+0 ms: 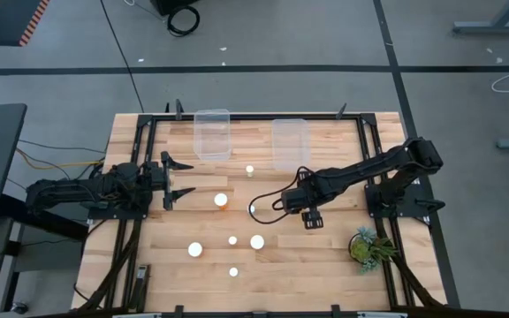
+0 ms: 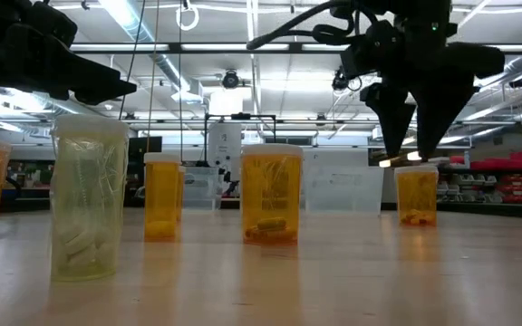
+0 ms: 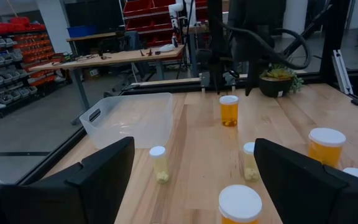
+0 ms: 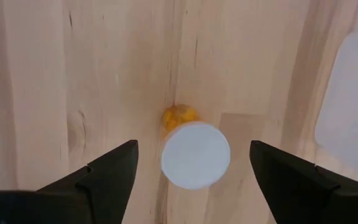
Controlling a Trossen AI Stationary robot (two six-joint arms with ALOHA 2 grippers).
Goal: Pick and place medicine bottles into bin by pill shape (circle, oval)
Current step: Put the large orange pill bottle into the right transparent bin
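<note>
Hovering wide open right above a bottle (image 4: 195, 154) on the tabletop (image 1: 325, 256), the right end effector (image 4: 193, 171) looked lined up to grab it, left one (image 1: 177, 179) open too, parked.

From my left gripper (image 3: 191, 180), fingers spread wide, I see white-capped amber plastic pill bottles (image 3: 229, 110) upright on the pale wooden table (image 3: 197, 143), beside a clear plastic bin (image 3: 129, 118).

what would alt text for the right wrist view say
Looking straight down, the right gripper hangs open over a standing amber medicine bottle with a round white cap, one dark finger on each side and neither touching it. Pale wooden table fills most of the rest.
</note>
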